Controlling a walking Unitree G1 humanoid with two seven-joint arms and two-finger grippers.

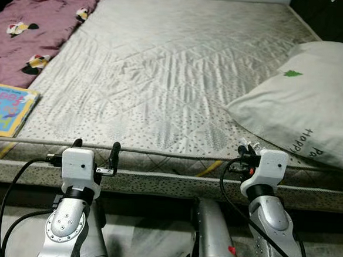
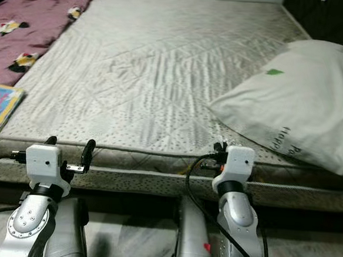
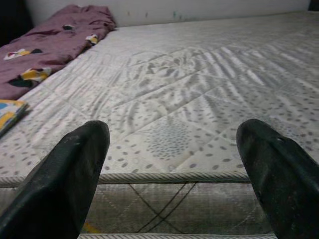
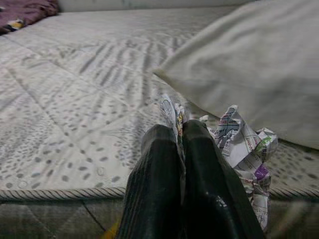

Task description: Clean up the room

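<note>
A crumpled wad of printed paper (image 4: 245, 145) is pinched in my right gripper (image 4: 178, 128), whose fingers are shut on it just over the front edge of the mattress (image 1: 163, 75). In the eye view that gripper (image 1: 245, 149) sits right in front of the white pillow (image 1: 309, 97). My left gripper (image 1: 97, 144) hovers at the mattress's front edge further left, open with nothing between its fingers (image 3: 75, 164). A maroon blanket (image 1: 37, 25) with cartoon prints lies bunched along the bed's left side.
A colourful children's book (image 1: 5, 108) lies on the mattress's front left corner, beside the blanket. The quilted mattress side (image 1: 168, 181) runs straight across in front of both arms. Pale marble-patterned floor (image 1: 146, 244) shows below, between the arms.
</note>
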